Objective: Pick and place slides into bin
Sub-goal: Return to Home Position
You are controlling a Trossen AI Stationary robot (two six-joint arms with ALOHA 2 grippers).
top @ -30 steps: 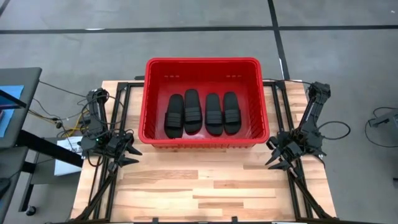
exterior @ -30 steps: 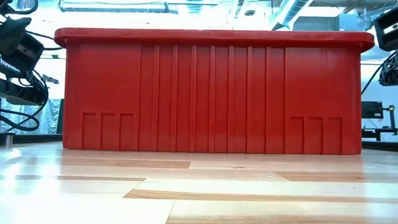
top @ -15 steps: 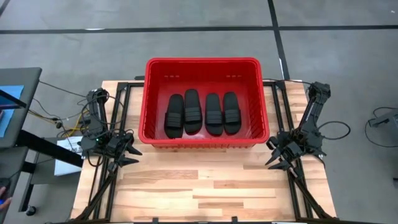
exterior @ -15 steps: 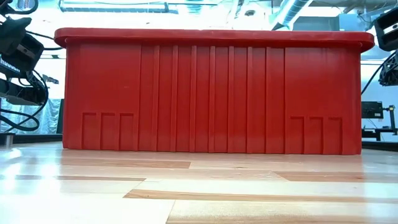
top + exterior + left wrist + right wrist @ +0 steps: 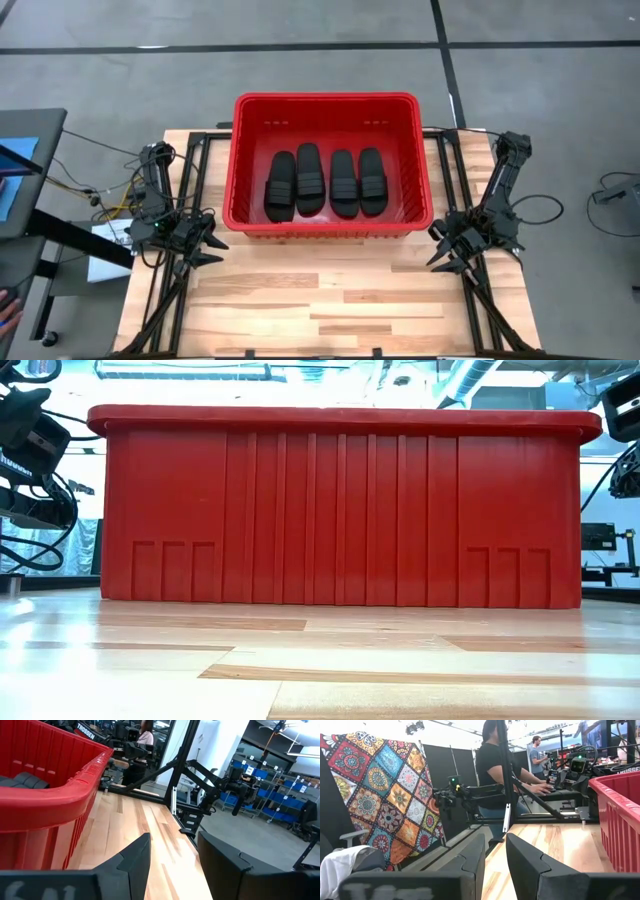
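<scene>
Wooden table point(image 5: 320, 300): red bin point(image 5: 325, 103) sits flat on it, between left gripper point(image 5: 207, 249) and right gripper point(image 5: 446, 255) jaws, just beyond them.

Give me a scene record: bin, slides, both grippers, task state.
bin: red, on the wooden table
slides: four, black, side by side inside the bin, straps up
left gripper: open, empty, off the bin's near-left corner
right gripper: open, empty, off the bin's near-right corner
task state: all four slides are in the bin
</scene>
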